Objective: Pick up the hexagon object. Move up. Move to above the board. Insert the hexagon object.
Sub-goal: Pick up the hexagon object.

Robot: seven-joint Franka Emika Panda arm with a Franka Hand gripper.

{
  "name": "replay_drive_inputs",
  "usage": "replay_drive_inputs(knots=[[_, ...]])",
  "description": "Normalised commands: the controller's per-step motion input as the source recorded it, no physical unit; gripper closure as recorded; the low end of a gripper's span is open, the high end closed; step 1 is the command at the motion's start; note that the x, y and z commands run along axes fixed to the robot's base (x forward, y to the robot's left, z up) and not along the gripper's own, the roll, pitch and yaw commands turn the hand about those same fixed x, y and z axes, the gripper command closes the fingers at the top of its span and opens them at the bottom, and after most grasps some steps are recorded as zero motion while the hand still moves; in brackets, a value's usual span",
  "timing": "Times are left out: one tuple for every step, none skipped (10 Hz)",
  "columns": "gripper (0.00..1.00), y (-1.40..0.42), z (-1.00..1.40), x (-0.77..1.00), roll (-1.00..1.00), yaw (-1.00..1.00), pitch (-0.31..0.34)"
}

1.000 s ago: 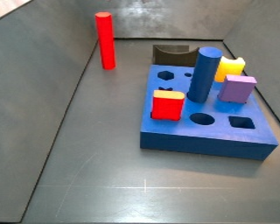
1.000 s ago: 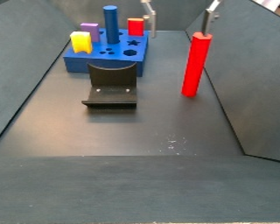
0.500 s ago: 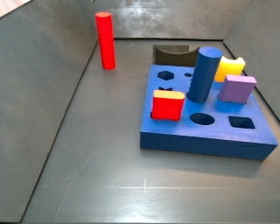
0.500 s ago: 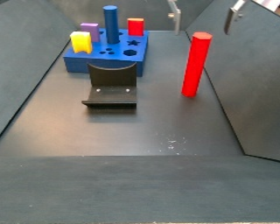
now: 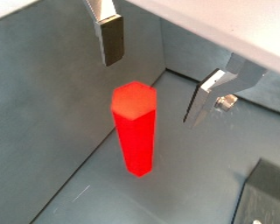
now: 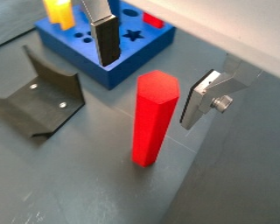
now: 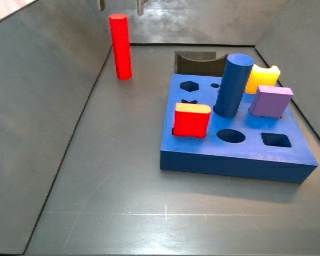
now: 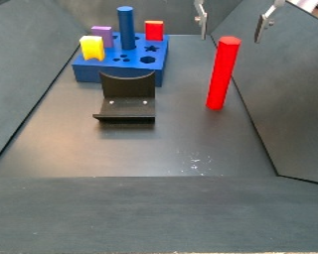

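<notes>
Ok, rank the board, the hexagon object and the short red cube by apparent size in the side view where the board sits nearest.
1. The board, by far.
2. The hexagon object, though farther away, so unsure.
3. The short red cube.
The gripper is barely visible above the hexagon object.

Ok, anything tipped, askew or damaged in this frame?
Nothing stands out. The tall red hexagonal rod stands upright on the floor, apart from the thick blue board; the open gripper hangs above it.
</notes>
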Motion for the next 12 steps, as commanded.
replay_drive_inputs(knots=[[0.00,-0.13,-0.34,-0.19,-0.08,-0.50,-0.139],[0.00,-0.06,-0.51,-0.40,-0.02,-0.54,-0.156],[0.00,-0.02,-0.71,-0.40,-0.01,-0.49,-0.151],[0.00,0.00,-0.77,-0.20,-0.05,-0.43,-0.097],[0.00,0.00,-0.67,0.00,-0.04,-0.31,-0.054],[0.00,0.00,-0.41,0.10,-0.05,-0.19,0.000],[0.00,0.00,-0.21,0.23,-0.02,-0.15,0.029],[0.00,-0.01,-0.21,0.28,-0.03,-0.12,0.030],[0.00,-0.03,-0.25,0.11,-0.07,-0.06,0.000],[0.00,0.00,-0.07,0.00,-0.06,0.00,-0.011],[0.00,0.00,0.00,-0.01,-0.05,0.00,-0.037],[0.00,0.00,0.00,0.00,0.00,0.00,0.000]])
